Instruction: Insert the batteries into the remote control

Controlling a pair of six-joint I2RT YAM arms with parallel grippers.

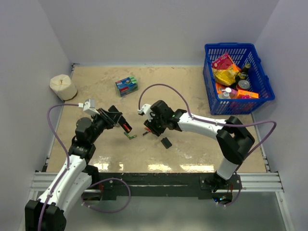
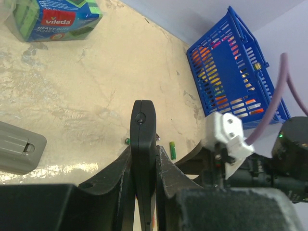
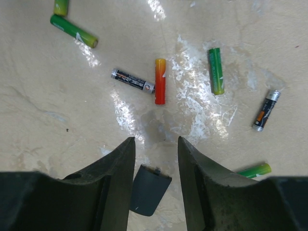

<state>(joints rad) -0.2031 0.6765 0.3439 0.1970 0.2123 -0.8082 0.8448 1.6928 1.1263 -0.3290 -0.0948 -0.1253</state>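
Observation:
My left gripper [image 1: 120,123] is shut on the black remote control [image 2: 143,130], held edge-on above the table; an orange-red strip shows on it in the top view [image 1: 126,128]. My right gripper [image 3: 155,142] is open and empty above the table. Below its fingers lies the small black back cover [image 3: 149,189], also seen in the top view [image 1: 166,143]. Loose batteries lie ahead of it: an orange-red one [image 3: 160,81], a black one [image 3: 133,80], green ones [image 3: 216,70] [image 3: 73,30], and another black one [image 3: 265,110]. One green battery [image 2: 173,150] shows beyond the remote.
A grey remote [image 2: 19,147] lies left of my left gripper. A blue-green sponge packet [image 1: 126,85] sits at the back. A blue basket [image 1: 230,46] of groceries stands back right. A paper roll [image 1: 63,86] is at the far left.

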